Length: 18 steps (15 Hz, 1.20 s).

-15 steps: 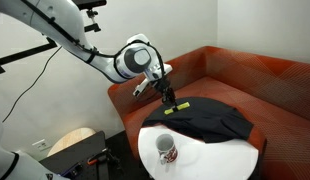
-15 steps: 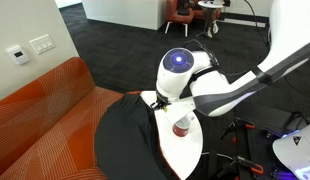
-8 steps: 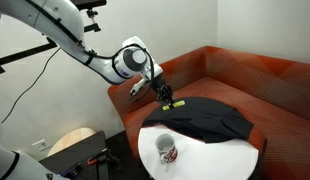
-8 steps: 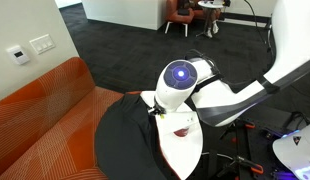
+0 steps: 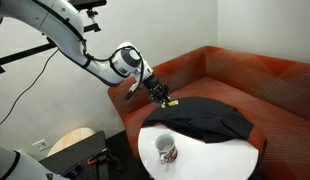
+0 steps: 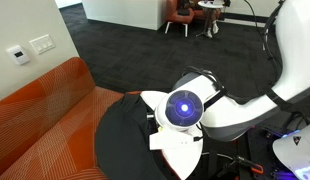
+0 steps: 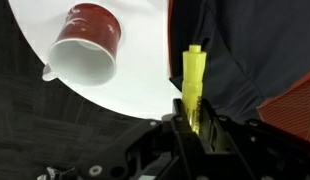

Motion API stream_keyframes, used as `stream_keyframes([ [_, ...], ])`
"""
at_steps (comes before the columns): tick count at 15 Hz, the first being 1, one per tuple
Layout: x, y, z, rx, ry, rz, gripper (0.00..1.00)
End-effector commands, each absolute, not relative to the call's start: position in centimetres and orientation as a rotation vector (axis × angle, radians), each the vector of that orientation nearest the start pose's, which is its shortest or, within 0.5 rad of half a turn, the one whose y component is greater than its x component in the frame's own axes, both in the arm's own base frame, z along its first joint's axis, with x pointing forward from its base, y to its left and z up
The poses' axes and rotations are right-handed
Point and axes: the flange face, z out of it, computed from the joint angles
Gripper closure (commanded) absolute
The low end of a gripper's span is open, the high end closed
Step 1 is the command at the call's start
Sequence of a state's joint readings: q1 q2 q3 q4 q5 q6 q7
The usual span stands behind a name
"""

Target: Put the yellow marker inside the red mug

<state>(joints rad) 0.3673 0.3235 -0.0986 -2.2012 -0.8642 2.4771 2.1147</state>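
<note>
Claw (image 7: pixel 195 120) clamped on yellow marker (image 7: pixel 195 78), marker poking straight out past fingers in my wrist view. Tip sat over edge of dark cloth (image 7: pixel 245 70), well apart from red mug (image 7: pixel 87 45) on white table (image 7: pixel 145 95). Mug's inside visible in wrist view: looked empty. In exterior view arm (image 6: pixel 183 107) hid claw, marker, mug.

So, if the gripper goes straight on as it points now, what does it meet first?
Probably the dark cloth at its edge on the white table, yellow marker tip first; depth is unclear. The red mug lies aside.
</note>
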Motion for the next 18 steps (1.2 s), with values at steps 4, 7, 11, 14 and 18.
stream_keyframes([
  [4,52.2,16.5,23.4,-2.645,2.126,-1.077,0.95],
  [7,51.5,17.0,23.4,-2.605,2.256,-1.15,0.95],
  [11,50.9,16.7,23.3,-2.49,2.449,-1.263,0.95],
  [14,50.4,16.4,23.0,-2.421,2.571,-1.325,0.95],
  [18,50.3,15.5,21.7,-2.357,2.719,-1.342,0.95],
])
